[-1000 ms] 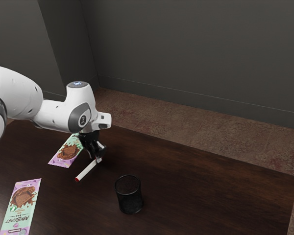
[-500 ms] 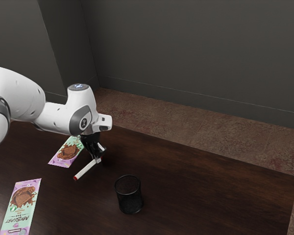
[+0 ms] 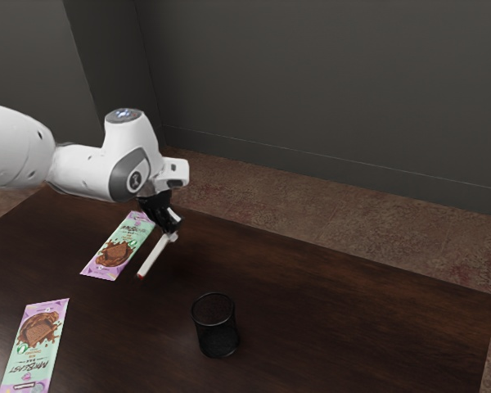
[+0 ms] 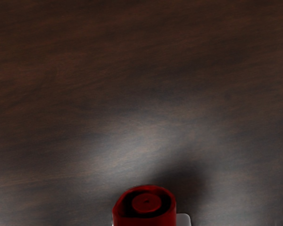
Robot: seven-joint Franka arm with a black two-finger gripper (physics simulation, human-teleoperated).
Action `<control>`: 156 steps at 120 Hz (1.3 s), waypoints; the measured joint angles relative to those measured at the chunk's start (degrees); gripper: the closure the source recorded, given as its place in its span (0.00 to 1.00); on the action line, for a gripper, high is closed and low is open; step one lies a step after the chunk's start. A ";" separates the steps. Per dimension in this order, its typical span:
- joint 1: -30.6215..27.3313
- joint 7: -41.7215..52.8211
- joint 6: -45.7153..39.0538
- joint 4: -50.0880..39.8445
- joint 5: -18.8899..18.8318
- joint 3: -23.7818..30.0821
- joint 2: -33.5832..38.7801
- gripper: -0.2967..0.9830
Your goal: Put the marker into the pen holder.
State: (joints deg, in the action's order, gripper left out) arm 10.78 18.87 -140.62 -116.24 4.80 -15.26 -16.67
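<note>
The black two-finger tool [image 3: 172,234] is closed down to the width of the slim white marker with a red end [image 3: 154,255], gripping it between its fingers above the dark brown wooden surface [image 3: 352,327], tilted, its red end lower and pointing away from the tool. The round black mesh pen holder [image 3: 216,329] stands upright on the surface, apart from the marker towards the exterior view's right, while two flat mint-and-purple chocolate bar packets [image 3: 114,250] lie towards that view's left.
</note>
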 joint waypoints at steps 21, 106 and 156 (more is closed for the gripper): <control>6.47 -1.12 0.99 -4.19 -1.80 0.99 16.24 0.85; 9.96 -2.66 -34.67 -23.86 -2.74 14.72 21.84 0.84; 10.42 -6.48 -37.86 -29.52 -2.54 14.94 21.54 0.85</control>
State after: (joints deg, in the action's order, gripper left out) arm 21.20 12.39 -178.48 -145.76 2.27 -0.32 4.88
